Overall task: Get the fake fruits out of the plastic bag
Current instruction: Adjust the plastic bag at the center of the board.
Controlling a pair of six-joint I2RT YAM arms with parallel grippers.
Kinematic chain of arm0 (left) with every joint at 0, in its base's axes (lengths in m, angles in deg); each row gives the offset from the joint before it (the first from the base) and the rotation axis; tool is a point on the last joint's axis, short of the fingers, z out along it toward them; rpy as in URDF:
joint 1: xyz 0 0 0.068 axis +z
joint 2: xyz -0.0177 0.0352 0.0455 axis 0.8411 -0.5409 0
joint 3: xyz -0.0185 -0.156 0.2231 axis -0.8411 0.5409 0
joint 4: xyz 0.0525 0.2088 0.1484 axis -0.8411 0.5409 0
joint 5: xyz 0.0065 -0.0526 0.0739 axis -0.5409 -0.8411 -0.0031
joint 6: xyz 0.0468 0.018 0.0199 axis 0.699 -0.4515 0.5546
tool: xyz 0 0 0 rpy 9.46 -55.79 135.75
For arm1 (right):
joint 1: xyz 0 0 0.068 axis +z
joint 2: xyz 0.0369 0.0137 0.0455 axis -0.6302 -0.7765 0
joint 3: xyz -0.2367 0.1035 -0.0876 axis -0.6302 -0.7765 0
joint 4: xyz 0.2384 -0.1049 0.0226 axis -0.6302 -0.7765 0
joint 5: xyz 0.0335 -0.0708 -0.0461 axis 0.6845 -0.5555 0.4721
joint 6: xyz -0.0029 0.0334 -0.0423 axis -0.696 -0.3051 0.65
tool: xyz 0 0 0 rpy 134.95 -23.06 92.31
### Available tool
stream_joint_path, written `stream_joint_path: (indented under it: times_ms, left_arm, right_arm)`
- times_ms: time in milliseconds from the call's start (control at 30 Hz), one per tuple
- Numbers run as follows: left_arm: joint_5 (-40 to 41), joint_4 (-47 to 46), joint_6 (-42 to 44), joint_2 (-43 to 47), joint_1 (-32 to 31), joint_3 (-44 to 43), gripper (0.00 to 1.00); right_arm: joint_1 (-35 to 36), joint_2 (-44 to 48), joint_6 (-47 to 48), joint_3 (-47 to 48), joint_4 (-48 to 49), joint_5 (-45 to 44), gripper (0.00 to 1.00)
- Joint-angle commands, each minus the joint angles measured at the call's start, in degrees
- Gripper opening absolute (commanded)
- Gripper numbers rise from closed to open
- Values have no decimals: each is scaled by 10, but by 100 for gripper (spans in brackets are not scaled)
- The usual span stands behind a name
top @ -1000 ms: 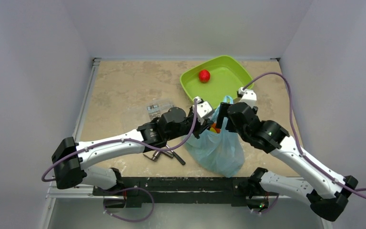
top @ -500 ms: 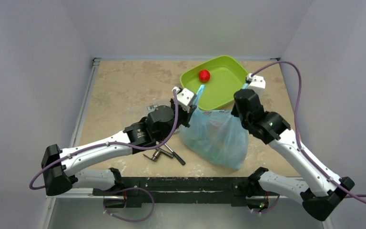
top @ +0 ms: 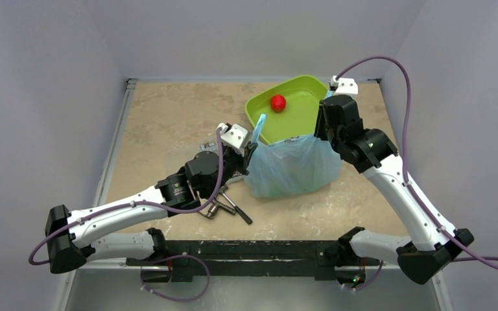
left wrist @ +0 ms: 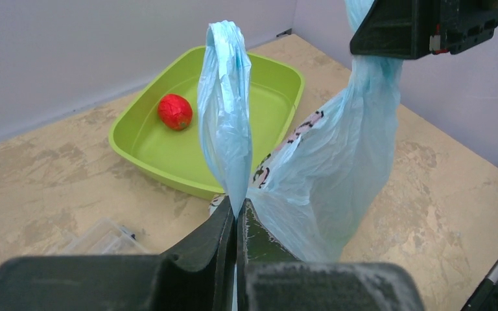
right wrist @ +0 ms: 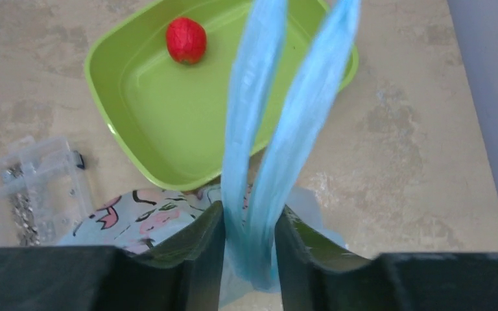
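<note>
The left tool [left wrist: 235, 217] is pinched shut on a loop handle [left wrist: 224, 110] of the thin, crinkly light-blue plastic bag [top: 292, 170]. The right tool [right wrist: 249, 223] has its jaws drawn narrow around the second loop handle [right wrist: 285, 123], with both strands caught between them. With one handle in each tool and the tools set apart, the bag hangs between them, its mouth pulled up and stretched. Its belly appears to rest on the beige stone-patterned counter [top: 168, 116]. I judge the aim is to spread the opening so the contents can be reached or tipped out.

No fake fruit shows through the film in these views, so anything inside is hidden. One small glossy red fake fruit [top: 277, 102] lies out of the bag in the shallow lime-green plastic tray [top: 305, 111], just beyond both tools.

The tray's near rim sits right behind the bag's top edge, so there is little slack on the far side of the tools. A clear plastic box of screws [right wrist: 32, 188] lies on the outer side of the left tool, and grey metal implements [top: 224, 207] lie under its wrist. Both crowd that flank. The bare counter outward of the right tool gives the freer room.
</note>
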Motion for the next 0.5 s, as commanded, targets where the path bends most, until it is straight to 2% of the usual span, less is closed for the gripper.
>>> stream_joint_path:
  times_ms: [0,67,133,200,367,467]
  left_arm:
    - [-40,0,-51,14,-3,-20,0]
    - [-52,-3,-62,13,-3,-19,0]
    - [-53,12,-73,11,-3,-26,0]
    - [-54,30,-79,10,-2,-38,0]
    - [-79,44,-78,16,-3,-52,0]
    - [-80,45,-75,17,-3,-52,0]
  right_arm:
    - [-4,24,-56,-11,-112,10,43]
    - [-4,35,-47,8,-153,34,60]
    - [-4,42,-35,47,-196,54,71]
    - [-4,49,-31,84,-230,128,80]
    - [2,53,-28,144,-245,294,83]
    - [5,91,-43,79,-157,386,81]
